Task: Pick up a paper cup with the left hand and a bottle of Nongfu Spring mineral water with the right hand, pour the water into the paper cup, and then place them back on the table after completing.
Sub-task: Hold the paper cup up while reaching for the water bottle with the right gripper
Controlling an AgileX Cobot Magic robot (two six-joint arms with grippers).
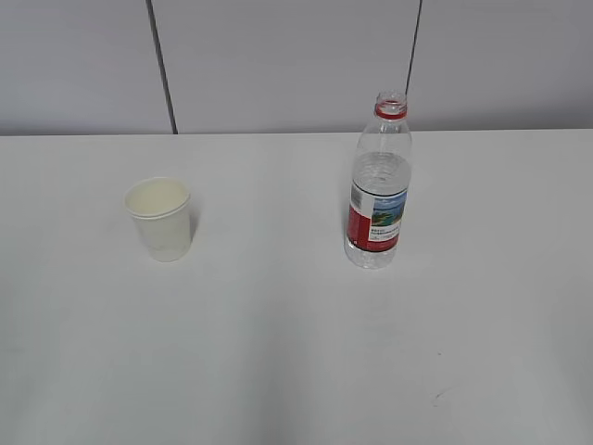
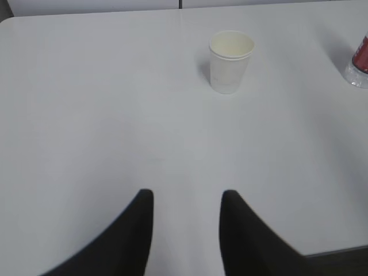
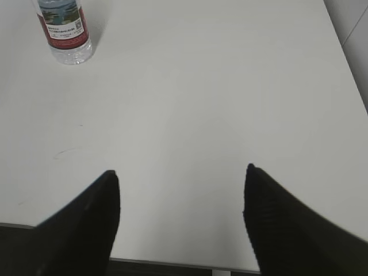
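Note:
A white paper cup (image 1: pixel 160 219) stands upright and empty on the white table (image 1: pixel 278 352), left of centre; it also shows in the left wrist view (image 2: pixel 230 61). A clear water bottle (image 1: pixel 379 185) with a red label, a red neck ring and no cap stands upright to the right; its lower part shows in the right wrist view (image 3: pixel 63 30) and at the edge of the left wrist view (image 2: pixel 360 63). Water fills it to about the shoulder. My left gripper (image 2: pixel 187 198) is open and empty, well short of the cup. My right gripper (image 3: pixel 181 172) is open and empty near the table's front edge. Neither arm shows in the exterior view.
A grey panelled wall (image 1: pixel 278 56) runs behind the table's far edge. The table's front edge (image 3: pixel 172 261) lies just under my right gripper, and its right edge (image 3: pixel 345 63) shows at the far right. A small dark mark (image 1: pixel 435 399) is on the tabletop.

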